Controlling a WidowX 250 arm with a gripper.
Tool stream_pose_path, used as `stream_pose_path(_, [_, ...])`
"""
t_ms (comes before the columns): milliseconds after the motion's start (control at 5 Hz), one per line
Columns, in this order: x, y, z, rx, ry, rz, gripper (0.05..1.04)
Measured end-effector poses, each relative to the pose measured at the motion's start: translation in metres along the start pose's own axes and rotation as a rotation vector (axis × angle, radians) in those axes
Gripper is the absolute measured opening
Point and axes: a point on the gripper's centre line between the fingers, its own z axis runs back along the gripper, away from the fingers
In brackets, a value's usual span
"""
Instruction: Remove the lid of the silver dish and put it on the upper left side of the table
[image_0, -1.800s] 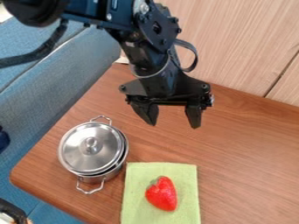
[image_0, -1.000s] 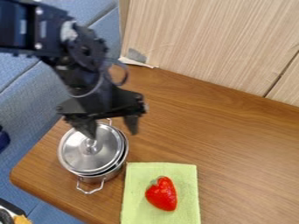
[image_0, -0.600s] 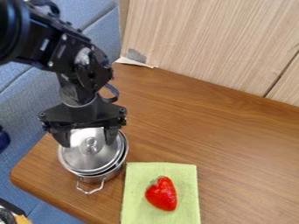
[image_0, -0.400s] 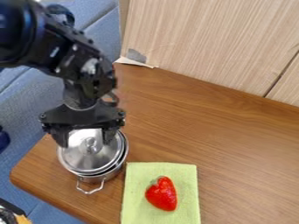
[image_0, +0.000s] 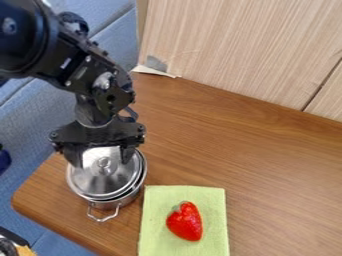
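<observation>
Hanging open over the silver dish (image_0: 110, 204), the pincer (image_0: 101, 159) had its two fingers spread, one to each side of the knob (image_0: 103, 163); whether either touched metal, I could not tell. The lid (image_0: 100, 182) sat on top of the dish, hiding whatever was inside. One looped handle (image_0: 102, 217) stuck out from the dish's near side, and the whole dish stood close to the left edge of the bench (image_0: 267, 170). Just to its right, lower in the view, a green cloth (image_0: 157, 220) was spread flat, bearing a red strawberry (image_0: 184, 222) with its leafy end towards the upper left. Above the dish, the black arm (image_0: 93, 107) came down from the upper left, partly blocking the bench's left edge. A pale wood panel (image_0: 234, 45) rose behind the bench, and blue upholstery (image_0: 27, 115) lay along the left.
</observation>
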Motion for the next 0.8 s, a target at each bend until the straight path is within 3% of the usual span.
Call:
stream_pose_path(200, [-0.001,0.003,-0.011,-0.08,0.029,0.058,1.0])
stream_pose_path(400, [-0.005,0.003,-0.022,-0.112,0.075,0.083,1.0])
stream_pose_path(600, [-0.004,0.005,-0.026,-0.088,0.079,0.091,0.949])
stream_pose_path(800, [-0.002,0.002,-0.028,-0.048,0.073,0.064,0.655])
